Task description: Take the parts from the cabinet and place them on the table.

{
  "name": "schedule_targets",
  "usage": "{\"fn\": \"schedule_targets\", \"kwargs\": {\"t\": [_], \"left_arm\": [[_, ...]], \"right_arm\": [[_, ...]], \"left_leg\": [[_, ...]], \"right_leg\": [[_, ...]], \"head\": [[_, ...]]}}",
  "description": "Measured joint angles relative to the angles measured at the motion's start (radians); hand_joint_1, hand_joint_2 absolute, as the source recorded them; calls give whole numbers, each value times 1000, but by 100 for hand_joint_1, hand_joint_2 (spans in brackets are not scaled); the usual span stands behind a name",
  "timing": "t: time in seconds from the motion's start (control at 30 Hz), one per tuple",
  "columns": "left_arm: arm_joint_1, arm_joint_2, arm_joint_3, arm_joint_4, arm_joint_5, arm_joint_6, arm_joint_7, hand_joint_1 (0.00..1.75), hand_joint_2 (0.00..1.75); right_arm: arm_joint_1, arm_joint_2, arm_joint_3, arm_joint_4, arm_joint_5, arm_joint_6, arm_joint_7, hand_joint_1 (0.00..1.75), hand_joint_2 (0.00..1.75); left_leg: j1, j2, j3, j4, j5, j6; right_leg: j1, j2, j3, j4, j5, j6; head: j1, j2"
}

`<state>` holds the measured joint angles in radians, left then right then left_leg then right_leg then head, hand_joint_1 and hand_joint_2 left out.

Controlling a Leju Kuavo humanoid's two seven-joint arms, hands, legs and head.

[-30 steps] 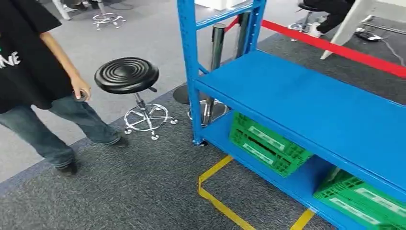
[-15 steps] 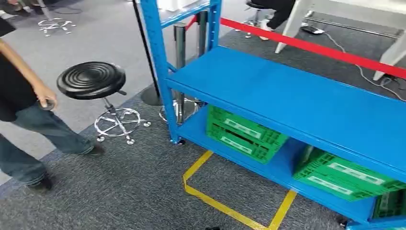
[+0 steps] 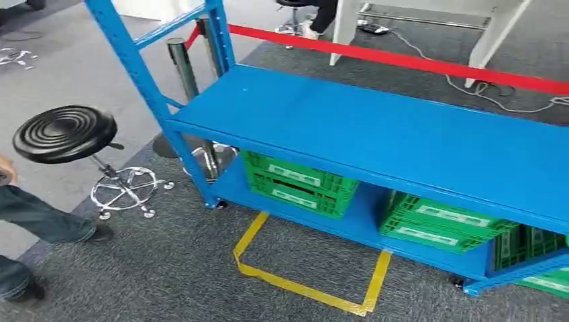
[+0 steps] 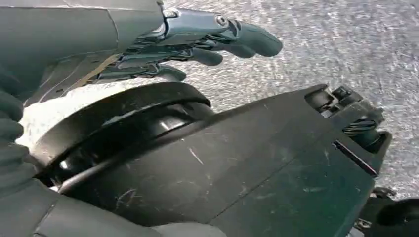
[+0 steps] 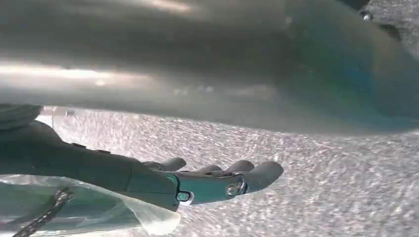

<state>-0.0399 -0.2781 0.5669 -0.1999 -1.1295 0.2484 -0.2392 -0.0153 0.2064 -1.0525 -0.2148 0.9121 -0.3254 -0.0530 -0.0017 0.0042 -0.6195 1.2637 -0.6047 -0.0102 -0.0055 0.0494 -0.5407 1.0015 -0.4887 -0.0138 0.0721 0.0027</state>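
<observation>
A blue metal cabinet rack (image 3: 376,127) stands ahead in the head view, its middle shelf bare. On its bottom shelf sit green crates (image 3: 298,182), (image 3: 436,225). My left hand (image 4: 197,44) hangs over grey carpet with its fingers stretched out and apart, holding nothing. My right hand (image 5: 207,180) also hangs over carpet, fingers straight. The clear plastic cover and braided cord right against it are my own, and the hand holds nothing.
A black round stool (image 3: 65,133) stands left of the rack, and a person's legs (image 3: 40,221) are at the left edge. Yellow tape (image 3: 302,285) marks a box on the carpet before the rack. Behind run a red belt (image 3: 402,60), a stanchion (image 3: 181,60) and white table legs (image 3: 493,33).
The whole picture has shifted: the camera has swung to the right, so the rack now lies across the middle and the person has slid almost out at the left edge.
</observation>
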Motion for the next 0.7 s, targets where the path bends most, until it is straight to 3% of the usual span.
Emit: {"fn": "schedule_targets", "kwargs": {"t": [0.03,0.07,0.1,0.13,0.23,0.27,0.3,0.33,0.4,0.43,0.47,0.53,0.57,0.6,0.63,0.67,0.7], "left_arm": [[0,0,0,0,-1,0,1,0,0],[0,0,0,0,-1,0,1,0,0],[1,1,0,0,-1,0,5,0,0],[1,1,0,0,-1,0,5,0,0],[0,0,1,0,0,0,6,0,0],[1,-3,1,0,0,0,6,0,0],[1,-2,1,0,0,0,7,0,0],[3,-2,1,0,0,0,7,0,0],[7,-1,4,0,2,1,7,0,0],[7,-1,5,0,2,1,7,0,0],[7,-1,5,0,2,0,7,0,0],[7,-1,6,0,2,1,7,0,0],[7,-1,6,0,3,0,7,0,0],[6,-1,7,0,4,1,7,0,0],[7,0,7,0,5,1,7,0,0],[8,0,7,0,5,1,7,0,0],[7,0,8,0,6,2,7,0,0]], "right_arm": [[0,0,0,0,0,0,1,0,0],[-1,0,0,0,1,1,1,0,0],[-1,0,0,0,2,3,1,0,0],[-4,0,0,0,3,3,2,0,0],[3,0,0,0,4,6,7,0,0],[5,0,0,0,5,6,9,0,0],[5,0,0,0,5,6,9,0,0],[3,0,0,0,6,7,10,0,0],[-1,0,0,0,8,8,10,0,0],[0,0,0,0,10,9,10,0,0],[2,0,0,0,10,9,10,0,0],[6,0,0,0,10,9,10,0,0],[5,-1,0,0,11,8,10,0,0],[3,-1,0,-1,11,8,10,0,0],[-1,-1,0,-1,12,8,10,0,0],[-2,-1,0,-1,12,8,10,0,0],[-1,-1,0,-1,12,8,10,0,0]], "left_leg": [[1,-6,34,-81,52,4],[1,-26,72,-175,102,8],[3,-74,95,-228,109,14],[5,-76,102,-256,104,17],[-1,-57,98,-260,102,25],[11,-39,102,-278,111,34],[9,-28,105,-283,113,40],[9,-14,104,-284,115,45],[5,17,101,-283,114,45],[4,33,101,-283,113,46],[4,46,101,-283,112,45],[5,68,105,-282,108,42],[6,80,109,-282,105,37],[3,88,116,-278,101,30],[-5,95,113,-273,94,22],[-7,104,115,-274,94,18],[-7,112,119,-273,95,16]], "right_leg": [[0,17,1,2,1,1],[0,32,1,2,1,3],[-1,41,-3,2,3,6],[3,58,-9,9,4,13],[-6,78,-25,-1,15,33],[-4,81,-35,5,11,39],[2,28,-45,24,-6,40],[2,-8,-73,77,-41,42],[0,-38,-153,245,-119,49],[-3,-42,-180,305,-136,53],[-5,-43,-184,317,-127,56],[-8,-55,-123,209,-59,59],[-8,-75,-63,101,-14,59],[-7,-123,-14,13,3,58],[1,-146,-1,-2,-9,49],[-2,-125,-4,1,-6,41],[-1,-118,-8,4,-6,37]], "head": [[0,0],[0,0],[0,0],[1,0],[1,0],[0,0],[3,0],[11,0],[12,0],[11,0],[12,0],[12,0],[12,0],[13,0],[15,0],[6,0],[6,0]]}}
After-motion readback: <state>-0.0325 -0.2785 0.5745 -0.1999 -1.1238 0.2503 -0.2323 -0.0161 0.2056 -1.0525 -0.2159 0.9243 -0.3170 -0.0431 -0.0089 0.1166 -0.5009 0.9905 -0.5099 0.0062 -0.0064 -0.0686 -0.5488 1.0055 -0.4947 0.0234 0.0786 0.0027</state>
